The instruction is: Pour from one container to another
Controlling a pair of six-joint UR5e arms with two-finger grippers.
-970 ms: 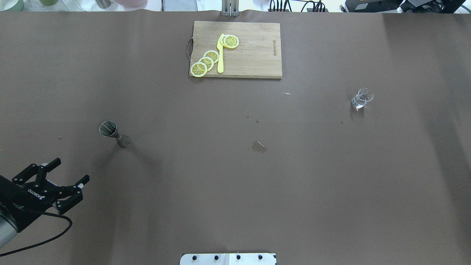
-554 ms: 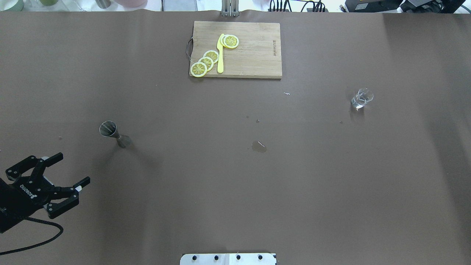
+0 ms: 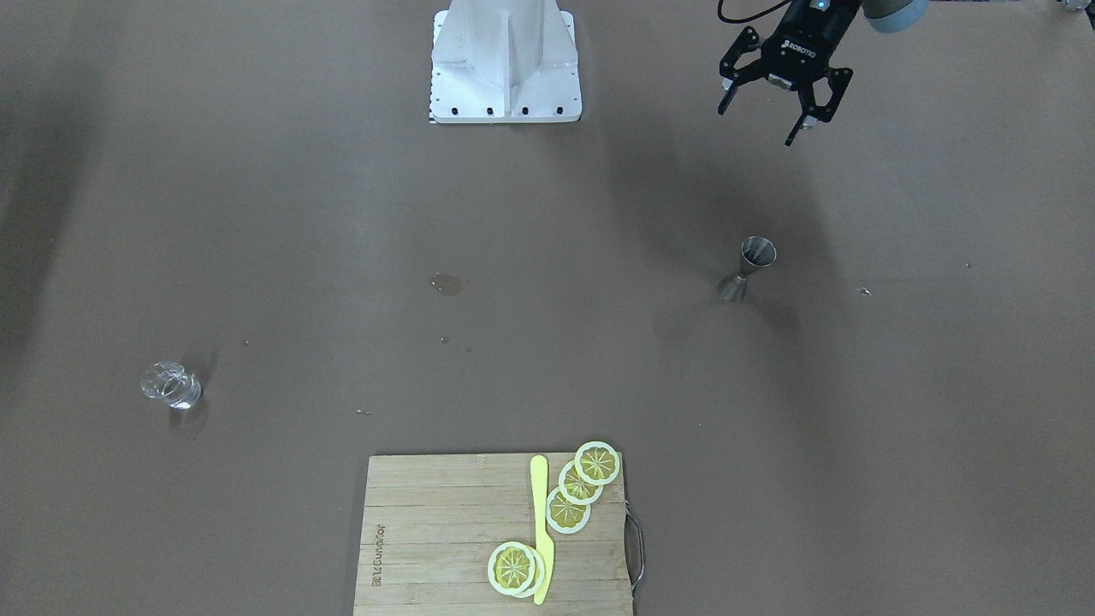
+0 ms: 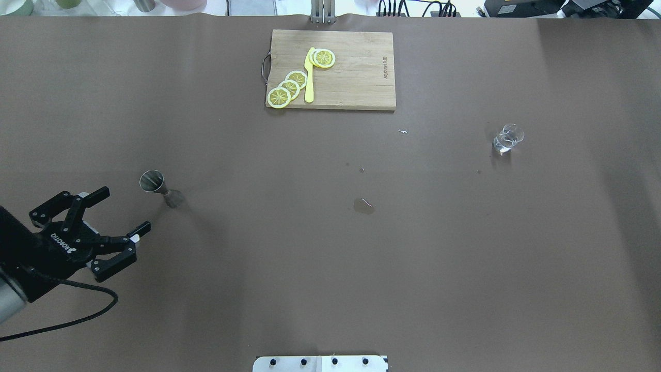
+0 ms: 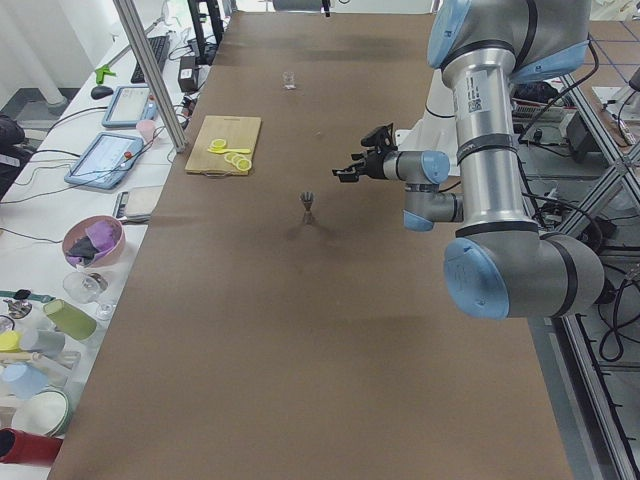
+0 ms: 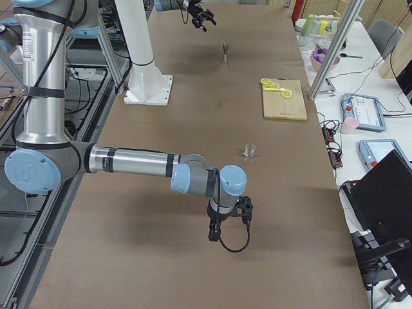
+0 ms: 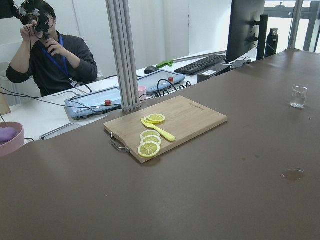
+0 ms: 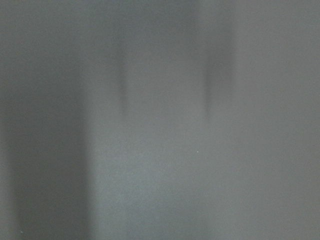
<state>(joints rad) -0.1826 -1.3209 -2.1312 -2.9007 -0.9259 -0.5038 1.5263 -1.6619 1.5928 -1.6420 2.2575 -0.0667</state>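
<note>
The metal jigger (image 4: 160, 188) stands upright on the brown table's left half, also seen in the front view (image 3: 748, 269). My left gripper (image 4: 124, 209) hovers open just short of the jigger, on the near-left side, jaws spread wide and empty (image 3: 757, 124). The clear glass cup (image 4: 507, 138) stands far off on the right half; the left wrist view shows the cup (image 7: 299, 96) at its right edge. My right gripper (image 6: 226, 219) shows only in the exterior right view and at the top edge of the exterior left view, pointing down near the table; I cannot tell its state. The right wrist view is a grey blur.
A wooden cutting board (image 4: 361, 72) with lemon slices and a yellow knife (image 4: 309, 77) lies at the far middle. A small wet spot (image 4: 363, 205) marks the table centre. The robot's base plate (image 4: 320, 363) sits at the near edge. An operator (image 7: 50, 55) sits beyond the table.
My left gripper has moved away from the robot's side and rightwards, closing in on the jigger, still open. The jigger and the glass cup have not moved.
</note>
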